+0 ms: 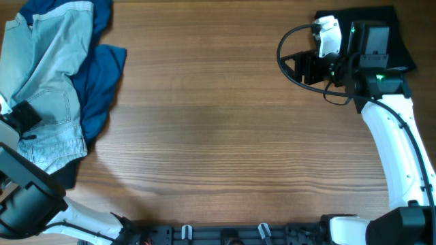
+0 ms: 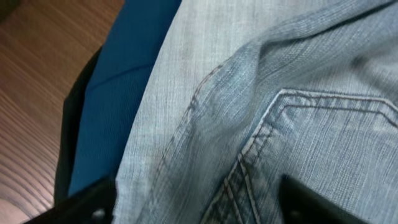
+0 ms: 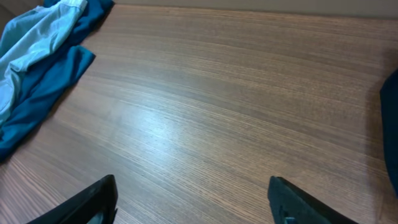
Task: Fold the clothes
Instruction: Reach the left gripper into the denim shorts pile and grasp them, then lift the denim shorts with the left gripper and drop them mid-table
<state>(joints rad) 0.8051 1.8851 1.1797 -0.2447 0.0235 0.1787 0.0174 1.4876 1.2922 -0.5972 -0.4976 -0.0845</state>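
Denim pants [image 1: 48, 82]: one, crumpled, upper left of frame, lying over one blue garment [image 1: 102, 75]
Long axis: top-to-bottom, waist end unclear
Left gripper [image 2: 196, 202]: jaws spread above back pocket [image 2: 323, 143]
Right gripper [image 3: 193, 199]: jaws apart, empty

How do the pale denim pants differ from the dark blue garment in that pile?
The denim pants are pale washed blue; the blue garment is a deep blue. The pants lie on top; the blue garment sticks out from under them. The pants show stitched seams and a pocket; the blue garment looks plain. Both are crumpled and unfolded in one pile.
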